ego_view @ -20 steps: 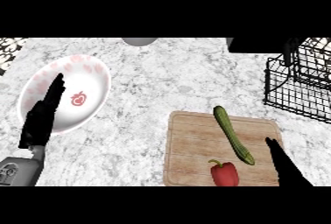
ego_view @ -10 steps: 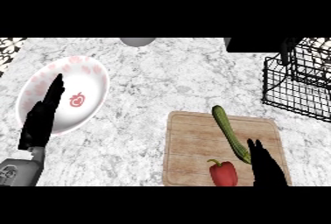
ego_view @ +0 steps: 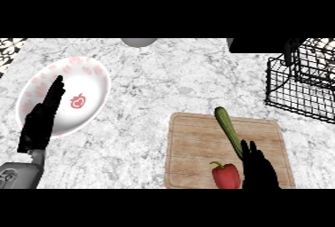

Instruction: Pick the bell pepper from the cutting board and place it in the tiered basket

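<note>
Two hands of mine show at the lower edge of the view. My right hand is over the near right part of the cutting board, fingers straight and pointing away from me, holding nothing. The bell pepper lies on the board just to the left of that hand, right beside it; I cannot tell whether my fingers touch its side. It is red with a green stem, sitting close to the board's near edge. A long green cucumber lies on the same board, running from the far edge towards me, and its near end reaches just beside my right fingertips.

My left hand rests open at the left, fingers up and together, in front of a white plate with pink marks and a small red motif at its middle.

The tiered basket, black wire, stands at the far right of the marble table, well apart from the pepper and beyond the board's far right corner. A grey round thing sits at the far edge, cut off by the view.
</note>
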### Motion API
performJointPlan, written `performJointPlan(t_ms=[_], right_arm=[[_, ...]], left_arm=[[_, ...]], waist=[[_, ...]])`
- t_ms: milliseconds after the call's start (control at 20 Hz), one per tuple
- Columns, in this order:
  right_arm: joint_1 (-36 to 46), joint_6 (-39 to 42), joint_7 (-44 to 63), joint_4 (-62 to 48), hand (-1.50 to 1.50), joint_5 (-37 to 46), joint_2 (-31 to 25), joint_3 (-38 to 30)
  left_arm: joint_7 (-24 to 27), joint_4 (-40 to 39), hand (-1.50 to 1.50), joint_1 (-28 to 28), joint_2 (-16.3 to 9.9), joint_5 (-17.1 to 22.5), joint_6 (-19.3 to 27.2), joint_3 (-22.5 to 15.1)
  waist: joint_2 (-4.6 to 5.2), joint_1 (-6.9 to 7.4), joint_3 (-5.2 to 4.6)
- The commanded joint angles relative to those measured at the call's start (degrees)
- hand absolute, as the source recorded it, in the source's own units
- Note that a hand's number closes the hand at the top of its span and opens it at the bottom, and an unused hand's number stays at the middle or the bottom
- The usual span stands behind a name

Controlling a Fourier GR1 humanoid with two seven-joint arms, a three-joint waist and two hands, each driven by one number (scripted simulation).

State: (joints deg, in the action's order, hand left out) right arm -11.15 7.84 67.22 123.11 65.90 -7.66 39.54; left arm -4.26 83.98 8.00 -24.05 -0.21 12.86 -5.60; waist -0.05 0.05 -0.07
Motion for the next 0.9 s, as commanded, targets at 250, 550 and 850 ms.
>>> performJointPlan(t_ms=[250,550,850], right_arm=[[-1.78,5.04,5.99,-2.9,-1.5,2.85,6.95,-2.33],[1.23,5.05,3.23,-7.03,-1.5,0.63,7.59,-7.24],[1.0,-0.21,-0.43,-14.67,-1.5,-1.05,7.63,-8.99]], left_arm=[[-0.79,-2.02,0.0,2.41,0.51,-0.86,-1.12,1.96],[0.21,-3.8,0.0,3.85,1.28,-1.43,-2.73,3.19],[0.3,-1.31,0.0,1.0,1.39,-2.27,-3.59,4.0]], waist=[[0.07,-0.45,0.04],[0.12,-0.19,0.05],[0.07,0.03,0.08]])
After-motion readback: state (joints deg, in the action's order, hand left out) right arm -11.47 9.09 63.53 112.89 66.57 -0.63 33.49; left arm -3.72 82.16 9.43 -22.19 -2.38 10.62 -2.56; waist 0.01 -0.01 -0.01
